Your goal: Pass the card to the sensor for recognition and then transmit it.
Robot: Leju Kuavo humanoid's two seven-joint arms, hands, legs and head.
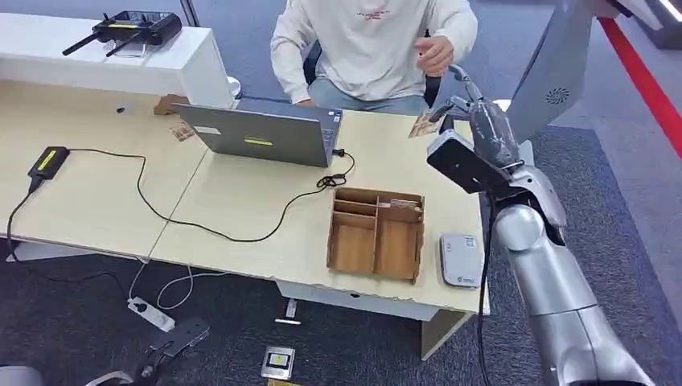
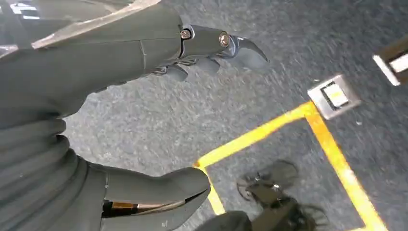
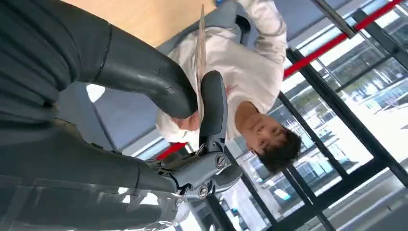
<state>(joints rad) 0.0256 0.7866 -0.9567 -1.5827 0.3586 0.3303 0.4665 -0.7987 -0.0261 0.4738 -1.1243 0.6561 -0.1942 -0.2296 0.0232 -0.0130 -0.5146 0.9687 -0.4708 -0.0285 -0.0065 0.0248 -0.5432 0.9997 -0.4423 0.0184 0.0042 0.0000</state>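
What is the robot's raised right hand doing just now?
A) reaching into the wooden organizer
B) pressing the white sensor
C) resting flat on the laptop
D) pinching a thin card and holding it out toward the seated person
D: the right hand pinches the card between thumb and finger, raised toward the seated person, well above the white sensor.

I'm looking at an office: desk [image 1: 96,201] with laptop [image 1: 261,133] at twelve o'clock, grey carpet [image 1: 627,185], glass walls [image 3: 356,82].
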